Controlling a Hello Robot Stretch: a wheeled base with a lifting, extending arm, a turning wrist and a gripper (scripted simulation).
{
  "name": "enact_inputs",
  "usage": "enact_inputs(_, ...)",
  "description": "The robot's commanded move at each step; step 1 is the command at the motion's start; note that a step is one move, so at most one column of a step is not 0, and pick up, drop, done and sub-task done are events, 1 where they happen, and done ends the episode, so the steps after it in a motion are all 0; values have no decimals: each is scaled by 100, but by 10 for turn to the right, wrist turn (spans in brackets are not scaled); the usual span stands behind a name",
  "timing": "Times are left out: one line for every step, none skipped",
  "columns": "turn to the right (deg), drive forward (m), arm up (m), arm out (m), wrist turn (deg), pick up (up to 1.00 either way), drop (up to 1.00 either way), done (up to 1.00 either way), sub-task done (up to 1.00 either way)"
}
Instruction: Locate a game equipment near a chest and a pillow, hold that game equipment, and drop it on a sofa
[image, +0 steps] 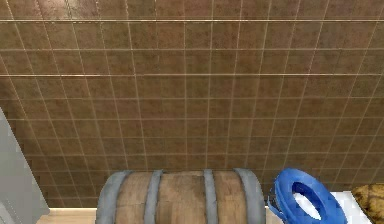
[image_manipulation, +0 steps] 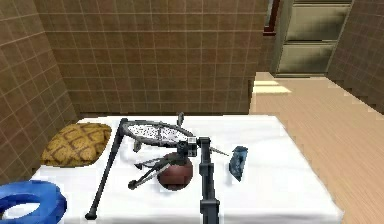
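Note:
A racket (image_manipulation: 157, 130) with a netted oval head lies on a white bed (image_manipulation: 290, 180), and a long dark baseball bat runs down toward the arm side view's lower left. A brown ball (image_manipulation: 180, 177) rests on the bed just below the racket's head. My arm (image_manipulation: 207, 195) rises from the bottom edge, and the gripper (image_manipulation: 142, 180) reaches left beside the ball. I cannot tell whether it holds anything, since the ball lies right at it on the bed. A golden quilted pillow (image_manipulation: 78, 143) lies at the bed's left. A wooden chest (image: 180, 198) with grey bands stands low in the forward view.
A blue ring-shaped thing (image: 308, 195) (image_manipulation: 30, 203) sits at the bed's corner by the chest. Brown tiled walls (image: 190, 80) close in ahead and behind the bed. An opening at the arm side view's upper right shows a drawer unit (image_manipulation: 315, 35).

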Motion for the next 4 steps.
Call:
enact_inputs(0, 0, 0, 0, 450, 0, 0, 0, 0)
enact_inputs(0, 0, 0, 0, 240, 0, 0, 0, 0)
enact_inputs(0, 0, -30, 0, 0, 0, 0, 0, 0)
enact_inputs(0, 0, 0, 0, 0, 100, 0, 0, 0)
